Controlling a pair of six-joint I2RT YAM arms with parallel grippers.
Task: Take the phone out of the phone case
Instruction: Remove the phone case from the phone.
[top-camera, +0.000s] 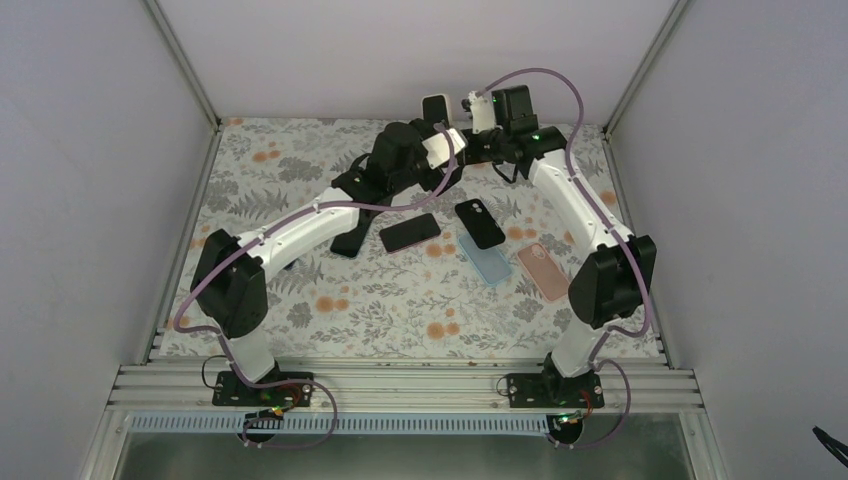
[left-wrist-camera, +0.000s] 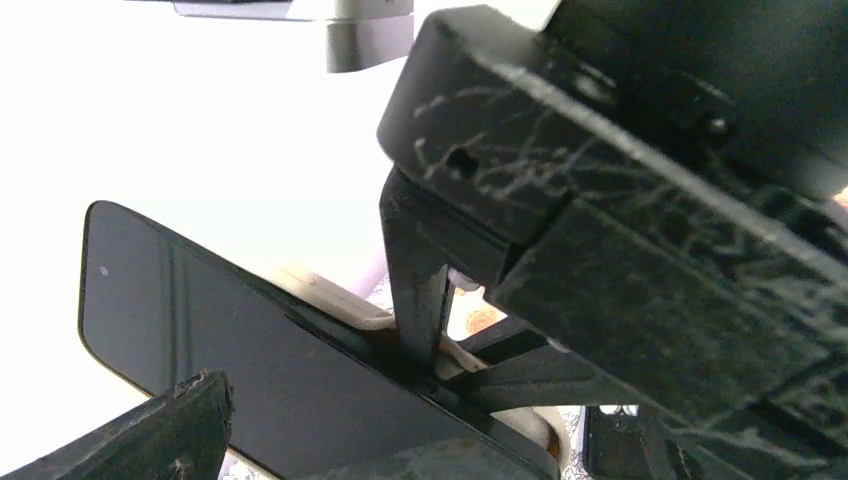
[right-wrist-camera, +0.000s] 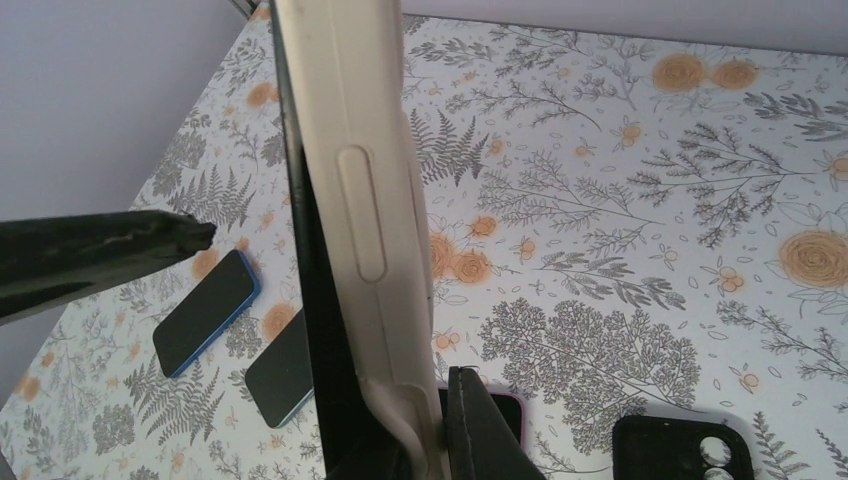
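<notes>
Phone case (right-wrist-camera: 370, 220) was gripped aloft by right end effector (top-camera: 432, 160), straddled by open left end effector (right-wrist-camera: 335, 310); black case (top-camera: 480, 222) was seen on desk (top-camera: 400, 300).

The left arm (top-camera: 310, 225) and the right arm (top-camera: 575, 200) have glossy white links between chunky black joint housings. A thin purple cable (top-camera: 540, 70) runs in loose loops along each, from base to wrist. The bases (top-camera: 262, 388) are flat black plates. The fingers (right-wrist-camera: 90, 255) are matte black with chipped, rough tips, and the gripper housing is scratched pale.
</notes>
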